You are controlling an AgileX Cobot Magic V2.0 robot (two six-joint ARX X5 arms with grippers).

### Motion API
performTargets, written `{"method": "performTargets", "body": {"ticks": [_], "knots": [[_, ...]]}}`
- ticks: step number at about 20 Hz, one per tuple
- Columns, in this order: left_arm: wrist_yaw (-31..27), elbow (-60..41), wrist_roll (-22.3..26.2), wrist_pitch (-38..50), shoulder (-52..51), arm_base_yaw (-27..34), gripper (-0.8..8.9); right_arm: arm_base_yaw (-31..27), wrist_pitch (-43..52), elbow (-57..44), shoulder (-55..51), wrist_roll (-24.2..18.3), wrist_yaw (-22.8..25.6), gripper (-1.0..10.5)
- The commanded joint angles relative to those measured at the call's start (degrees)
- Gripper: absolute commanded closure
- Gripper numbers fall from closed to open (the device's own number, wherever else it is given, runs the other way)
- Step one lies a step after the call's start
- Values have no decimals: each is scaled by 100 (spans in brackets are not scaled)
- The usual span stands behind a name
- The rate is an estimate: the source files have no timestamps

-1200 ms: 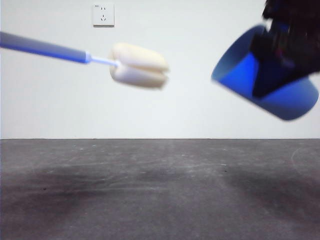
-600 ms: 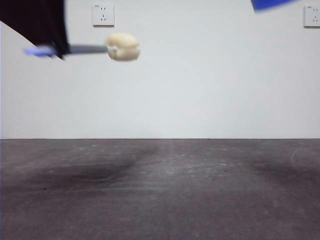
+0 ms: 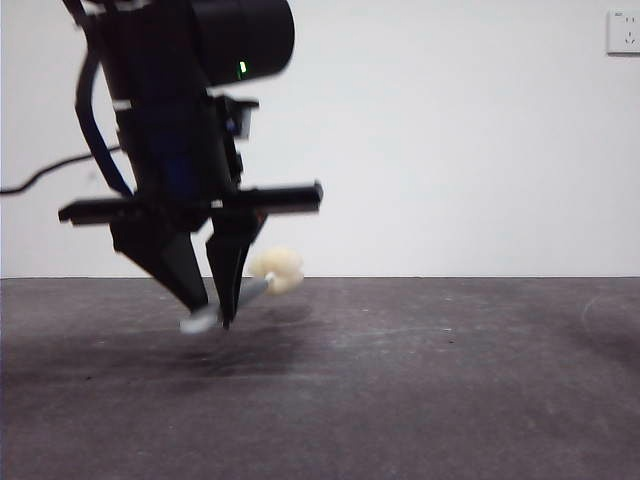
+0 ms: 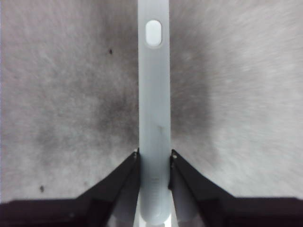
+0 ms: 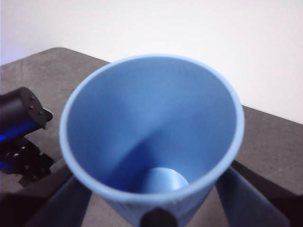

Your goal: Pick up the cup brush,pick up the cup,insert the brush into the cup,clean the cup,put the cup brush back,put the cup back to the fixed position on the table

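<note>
Brush first: the cup brush (image 4: 154, 109) sits clamped between my left jaws, which pinch the flat grey handle from both sides near its looped end, the shaft running straight out toward 12 o'clock in my left wrist view. From the front, my left gripper (image 3: 212, 318) hangs tips-down just above the table (image 3: 450, 400), with the handle's pale end poking out at about 8 o'clock of the tips and the cream sponge head (image 3: 277, 270) out at 2 o'clock, low over the surface; I cannot tell whether the head touches it. I judge the brush light and stiff along the handle, but smooth enough to swivel in a narrow pinch, with a soft head that will squash, so the flat faces of the handle are the right place to hold. My right gripper (image 5: 158, 215) is closed on the cup (image 5: 151, 137), its mouth facing the wrist camera, my jaws pressing the ribbed wall from 4 and 8 o'clock below the rim. The cup looks thin, light and springy; the ribs should help grip, and a gentle squeeze should hold it without buckling the wall.
</note>
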Motion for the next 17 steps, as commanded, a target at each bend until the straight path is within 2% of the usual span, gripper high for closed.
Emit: {"method": "performTargets", "body": {"ticks": [1,7,9,17], "knots": [[-13,2,-83,151,238,125,822,9,-131,28,-48,212,-4,963],[0,2,-39,492,422,352,822,9,-299,28,-44,422,-7,963],[177,2,142,575,496,417,822,9,-278,28,-44,466,-7,963],[428,2,275,529,664,457,815,9,-278,28,-44,682,-26,963]]}}
